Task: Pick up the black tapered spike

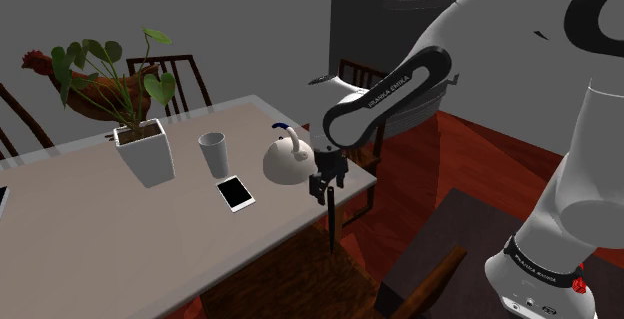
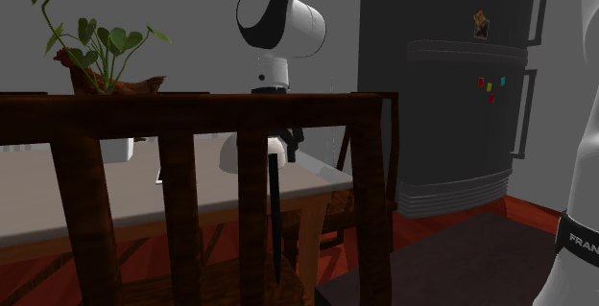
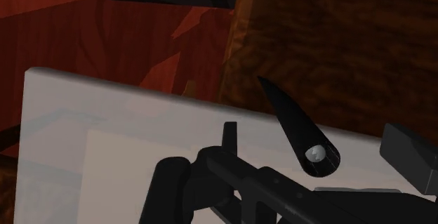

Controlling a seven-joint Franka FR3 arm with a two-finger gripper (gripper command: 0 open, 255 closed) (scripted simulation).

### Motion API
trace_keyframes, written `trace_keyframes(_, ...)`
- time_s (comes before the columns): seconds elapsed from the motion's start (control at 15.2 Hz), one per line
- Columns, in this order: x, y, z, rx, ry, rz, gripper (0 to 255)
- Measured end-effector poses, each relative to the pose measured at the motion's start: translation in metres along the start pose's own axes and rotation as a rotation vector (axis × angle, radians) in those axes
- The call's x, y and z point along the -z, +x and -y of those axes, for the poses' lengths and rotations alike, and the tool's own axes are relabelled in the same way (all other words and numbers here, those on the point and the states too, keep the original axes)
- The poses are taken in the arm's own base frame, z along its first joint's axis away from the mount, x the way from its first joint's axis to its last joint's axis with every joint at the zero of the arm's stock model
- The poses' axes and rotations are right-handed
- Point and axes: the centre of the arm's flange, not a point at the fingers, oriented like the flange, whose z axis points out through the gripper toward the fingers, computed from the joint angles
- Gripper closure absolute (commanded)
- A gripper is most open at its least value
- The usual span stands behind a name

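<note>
The black spike point(image 1: 331, 225) hangs point down just under my claw point(image 1: 328, 193), right of centre in the shoulder view, past the table point(image 1: 100, 237) edge and above a chair point(image 1: 295, 285). It looks clear of the table, but the lift is not done. My claw is open and does not clamp it, so a firm hold remains to be made
</note>
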Motion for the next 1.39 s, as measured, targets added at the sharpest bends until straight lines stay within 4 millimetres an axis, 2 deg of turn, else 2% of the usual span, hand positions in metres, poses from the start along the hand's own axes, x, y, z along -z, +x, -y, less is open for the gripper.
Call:
trace_keyframes(0.07, -0.004, 0.001, 0.0, 0.0, 0.0, 0.0, 0)
trace_keyframes(0.13, -0.006, 0.001, 0.0, 0.0, 0.0, 0.0, 255)
trace_keyframes(0.79, -0.007, 0.001, 0.0, 0.0, 0.0, -0.001, 255)
trace_keyframes(1.39, 0.034, -0.006, 0.001, 0.0, 0.0, -0.001, 255)
